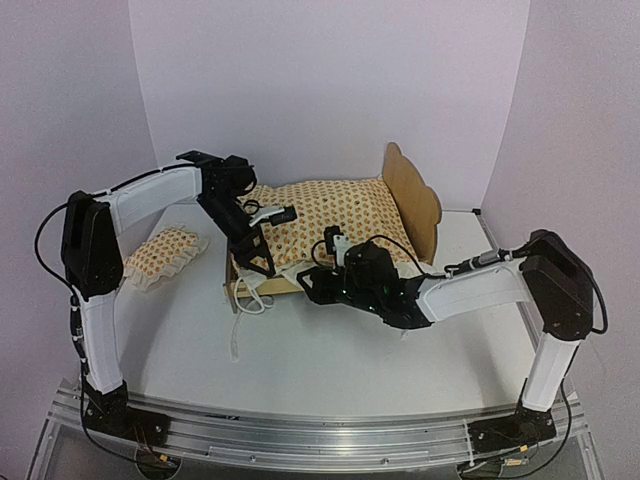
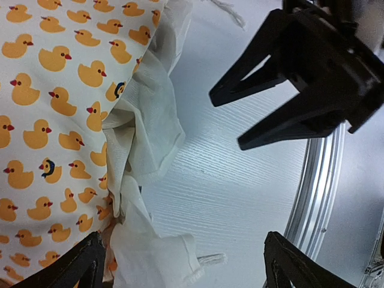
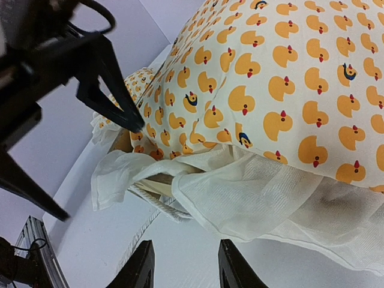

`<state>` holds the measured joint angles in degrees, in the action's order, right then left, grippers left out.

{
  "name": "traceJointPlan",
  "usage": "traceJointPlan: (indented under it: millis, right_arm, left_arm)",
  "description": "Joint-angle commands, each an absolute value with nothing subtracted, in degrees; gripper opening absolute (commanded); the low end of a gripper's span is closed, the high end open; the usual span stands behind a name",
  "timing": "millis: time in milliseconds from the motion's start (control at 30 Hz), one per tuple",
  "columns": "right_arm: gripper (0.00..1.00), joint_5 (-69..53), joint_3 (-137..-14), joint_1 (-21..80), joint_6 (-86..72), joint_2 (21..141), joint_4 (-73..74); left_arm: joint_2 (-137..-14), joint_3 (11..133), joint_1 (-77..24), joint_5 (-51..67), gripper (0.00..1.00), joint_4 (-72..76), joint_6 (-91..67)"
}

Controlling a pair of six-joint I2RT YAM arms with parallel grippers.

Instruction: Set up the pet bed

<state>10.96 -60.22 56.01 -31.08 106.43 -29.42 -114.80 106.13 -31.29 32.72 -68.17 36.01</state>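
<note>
The pet bed stands mid-table, its scalloped plywood headboard [image 1: 412, 190] at the far right and its low footboard [image 1: 262, 288] towards the left. A duck-print cushion [image 1: 320, 215] lies on it, and its white ruffle [image 3: 252, 192] spills over the near long side. My left gripper [image 1: 258, 262] hangs over the foot corner. In the left wrist view the left gripper [image 2: 186, 270] stands wide open, with ruffle cloth [image 2: 150, 252] lying loose by its left finger. My right gripper [image 1: 310, 280] sits low at the bed's near side. The right wrist view shows the right gripper [image 3: 187, 270] open over bare table, just short of the ruffle.
A small ruffled duck-print pillow [image 1: 165, 255] lies on the table left of the bed. White tie cords [image 1: 237, 320] trail from the foot corner across the table. The two grippers are close together at the foot end. An aluminium rail [image 1: 320, 435] runs along the near edge.
</note>
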Motion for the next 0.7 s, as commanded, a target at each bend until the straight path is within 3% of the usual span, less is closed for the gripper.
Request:
traceJointPlan:
  millis: [0, 167, 300, 667]
  right_arm:
    - [0.37, 11.4, -64.0, 56.1, -29.6, 104.2, -24.8]
    - [0.36, 10.4, -66.9, 56.1, -29.2, 104.3, -21.1]
    - [0.35, 9.0, -69.7, 56.1, -28.8, 104.6, -18.3]
    - [0.33, 5.4, -78.0, 56.1, -30.4, 111.1, -15.3]
  left_arm:
    - [-109.6, 111.3, -31.1, 30.8, 0.9, -77.0, 40.5]
    - [-106.9, 106.2, -26.4, 16.0, 0.93, -61.8, 38.4]
    - [-109.8, 105.6, -22.8, 8.8, 0.92, -58.6, 41.4]
    - [-113.1, 100.3, -24.2, 16.7, 0.89, -55.7, 43.9]
